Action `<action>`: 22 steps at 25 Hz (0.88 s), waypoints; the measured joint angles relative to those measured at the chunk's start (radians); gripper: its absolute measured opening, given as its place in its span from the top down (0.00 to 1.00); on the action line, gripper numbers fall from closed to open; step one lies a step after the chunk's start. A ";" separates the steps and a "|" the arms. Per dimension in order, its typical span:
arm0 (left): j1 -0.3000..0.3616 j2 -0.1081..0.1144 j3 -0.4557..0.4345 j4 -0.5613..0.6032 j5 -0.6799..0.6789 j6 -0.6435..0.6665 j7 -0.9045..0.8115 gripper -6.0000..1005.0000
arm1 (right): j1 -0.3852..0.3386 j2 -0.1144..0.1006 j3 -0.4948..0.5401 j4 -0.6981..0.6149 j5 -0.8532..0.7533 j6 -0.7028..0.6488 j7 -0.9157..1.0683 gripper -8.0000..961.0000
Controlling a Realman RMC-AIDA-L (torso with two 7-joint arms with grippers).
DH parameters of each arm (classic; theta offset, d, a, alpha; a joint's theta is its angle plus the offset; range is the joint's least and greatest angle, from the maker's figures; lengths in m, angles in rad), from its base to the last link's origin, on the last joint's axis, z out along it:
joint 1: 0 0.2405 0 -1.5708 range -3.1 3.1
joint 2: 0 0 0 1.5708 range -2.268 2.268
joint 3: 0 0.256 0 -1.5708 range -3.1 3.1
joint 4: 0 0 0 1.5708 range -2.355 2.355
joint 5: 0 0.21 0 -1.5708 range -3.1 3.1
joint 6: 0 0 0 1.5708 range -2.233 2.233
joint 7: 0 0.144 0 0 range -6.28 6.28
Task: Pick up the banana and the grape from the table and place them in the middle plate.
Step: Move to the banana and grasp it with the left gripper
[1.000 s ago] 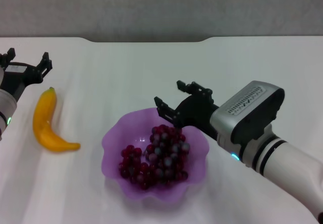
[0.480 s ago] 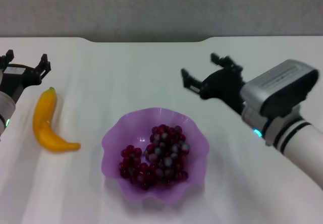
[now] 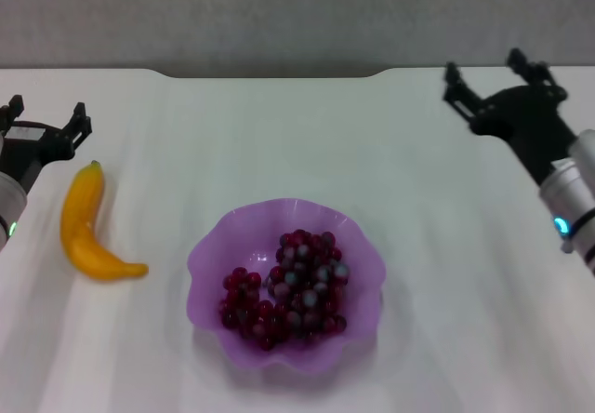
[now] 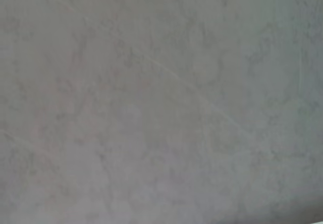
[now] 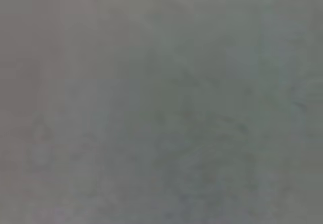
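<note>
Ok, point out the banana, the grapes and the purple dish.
banana (image 3: pixel 80 222): head view, mid-body.
grape (image 3: pixel 288 287): head view, centre of the bunch.
middle plate (image 3: pixel 206 255): head view, bare left wall.

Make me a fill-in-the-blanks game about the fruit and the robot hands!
1. The grape bunch sits inside the ____ middle plate.
2. The banana lies on the white ____, near the left gripper.
3. The right gripper holds nothing, and its fingers are ____.

Missing words: purple; table; open

One banana (image 3: pixel 88 225), one grape bunch (image 3: pixel 286 288) — one plate (image 3: pixel 209 255), two claws — left (image 3: pixel 44 120), right (image 3: pixel 495 79)
</note>
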 joint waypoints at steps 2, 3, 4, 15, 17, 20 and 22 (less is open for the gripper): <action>0.000 0.000 0.000 0.000 0.000 0.000 0.000 0.13 | 0.000 0.000 0.000 0.041 0.056 -0.048 0.001 0.07; 0.000 0.000 -0.001 0.000 0.000 0.000 0.000 0.13 | 0.003 0.000 -0.001 0.063 0.085 -0.079 0.001 0.07; -0.002 0.000 -0.001 0.000 -0.001 0.000 0.000 0.13 | 0.006 0.000 -0.003 0.082 0.105 -0.107 0.002 0.07; -0.005 -0.002 0.002 0.000 -0.007 0.001 -0.011 0.13 | 0.006 0.003 -0.010 0.135 0.285 -0.189 0.010 0.07; -0.005 -0.002 0.001 0.000 -0.007 0.002 -0.011 0.13 | 0.012 0.002 -0.012 0.154 0.300 -0.178 0.023 0.07; -0.006 -0.002 0.001 0.000 -0.007 0.003 -0.011 0.13 | 0.023 -0.001 -0.011 0.190 0.303 -0.170 0.098 0.07; -0.006 -0.002 0.003 0.000 -0.004 0.002 -0.012 0.13 | 0.033 -0.002 -0.011 0.218 0.302 -0.170 0.170 0.07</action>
